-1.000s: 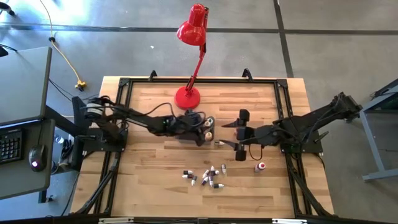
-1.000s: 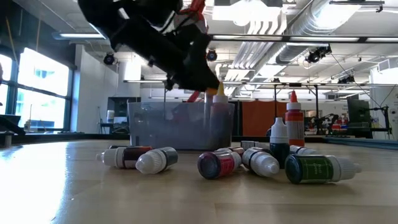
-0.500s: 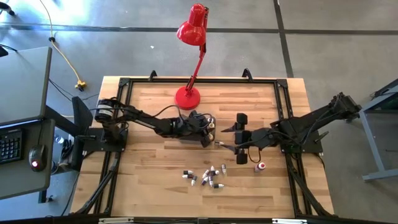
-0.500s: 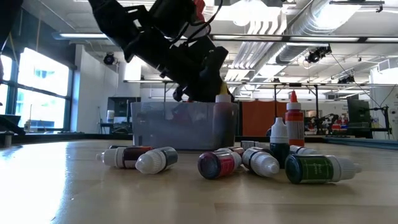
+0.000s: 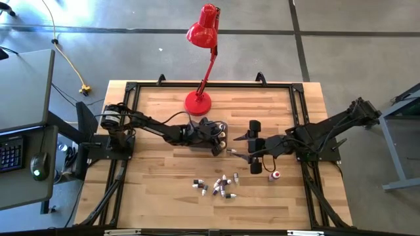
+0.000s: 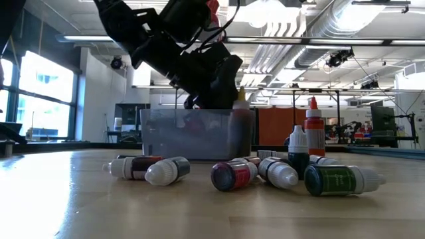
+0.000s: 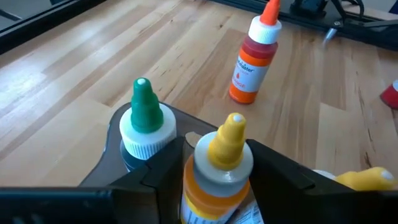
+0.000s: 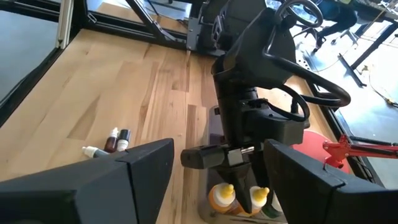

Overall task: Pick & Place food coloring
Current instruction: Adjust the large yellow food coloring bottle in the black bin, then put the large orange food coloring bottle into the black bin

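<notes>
Left wrist view – left gripper (image 7: 217,171) sitting over the grey tub (image 6: 192,136), fingers (image 7: 158,171) flanking a yellow-capped bottle (image 7: 214,174) without clearly pinching it, right gripper (image 5: 252,145) waiting spread wide beside the tub, remaining bottles (image 5: 220,186) lying clustered on the table (image 5: 157,170) – nearer its front edge.

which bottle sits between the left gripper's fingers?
The yellow-capped orange bottle, between the left gripper fingers; the green-capped bottle stands just beside it.
</notes>
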You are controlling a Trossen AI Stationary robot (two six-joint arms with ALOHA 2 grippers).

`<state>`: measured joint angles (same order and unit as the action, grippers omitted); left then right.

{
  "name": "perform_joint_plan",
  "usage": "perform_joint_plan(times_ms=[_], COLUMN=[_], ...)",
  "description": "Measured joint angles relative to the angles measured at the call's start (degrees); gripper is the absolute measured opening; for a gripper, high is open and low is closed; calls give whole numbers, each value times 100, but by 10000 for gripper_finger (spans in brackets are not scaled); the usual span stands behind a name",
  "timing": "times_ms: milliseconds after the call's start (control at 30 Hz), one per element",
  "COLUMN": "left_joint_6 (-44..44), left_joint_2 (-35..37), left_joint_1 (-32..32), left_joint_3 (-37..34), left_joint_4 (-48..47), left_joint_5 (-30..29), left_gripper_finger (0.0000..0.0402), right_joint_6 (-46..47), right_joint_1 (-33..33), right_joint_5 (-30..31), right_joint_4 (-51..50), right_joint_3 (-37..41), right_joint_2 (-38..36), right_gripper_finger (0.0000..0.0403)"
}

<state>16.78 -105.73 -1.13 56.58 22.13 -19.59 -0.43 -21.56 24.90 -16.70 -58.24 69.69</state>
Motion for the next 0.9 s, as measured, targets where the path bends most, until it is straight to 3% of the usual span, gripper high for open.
perform_joint_plan(times_ms=[367,633,800,900], left_joint_6=[-162,-166,-203,-362], left_joint_2=[243,836,1332,1636], left_joint_1=[0,0,0,0], left_joint_3=[-15,-13,-9,-4], left_joint_4=[-25,-46,-129,-269], left_joint_5=[-24,665,1011,1018], left_gripper_finger=[189,189,189,189], right_joint_6=[0,71,1088,2010], right_joint_1=[0,1,180,519], right_joint_5=[-23,89,914,1052], right_joint_4=[12,-332,-1502,-2367], right_joint_3=[0,0,0,0], right_joint_2=[0,0,0,0], right_gripper_finger=[243,243,243,243])
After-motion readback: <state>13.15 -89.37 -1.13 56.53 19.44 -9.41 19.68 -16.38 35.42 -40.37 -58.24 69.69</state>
